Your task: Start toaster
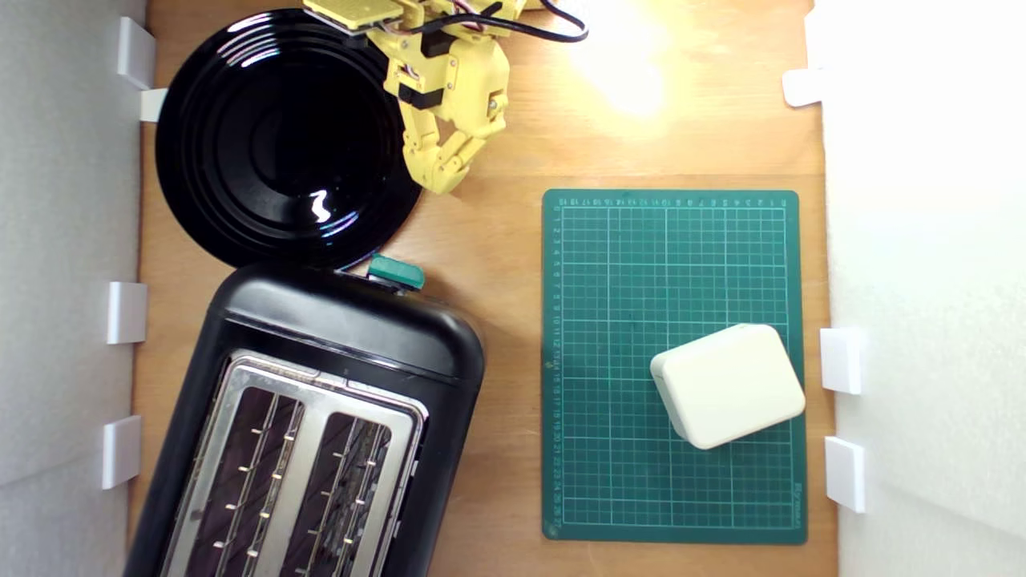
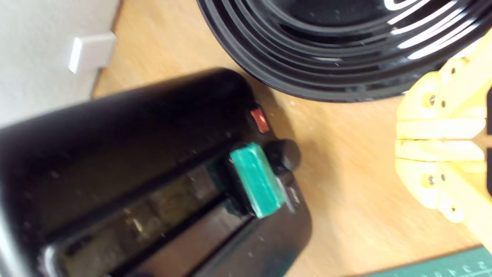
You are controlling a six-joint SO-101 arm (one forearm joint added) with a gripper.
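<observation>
My gripper [image 1: 443,186] is pinched closed on nothing, hovering by the plate [image 1: 240,72] rim, apart from the toaster [image 1: 353,328]. The toaster sits in the exterior view's lower left, slots running lengthwise and tilted a bit. Its green lever [image 1: 396,272] end points up toward the plate, basically touching it.

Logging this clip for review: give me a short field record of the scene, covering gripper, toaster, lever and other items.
gripper: shut, empty, over bare wood beside the plate
toaster: black, two slots, both look empty
lever: teal knob, untouched, apart from gripper
plate: black, empty, next to toaster
cream box: on green cutting mat
task state: not started
</observation>
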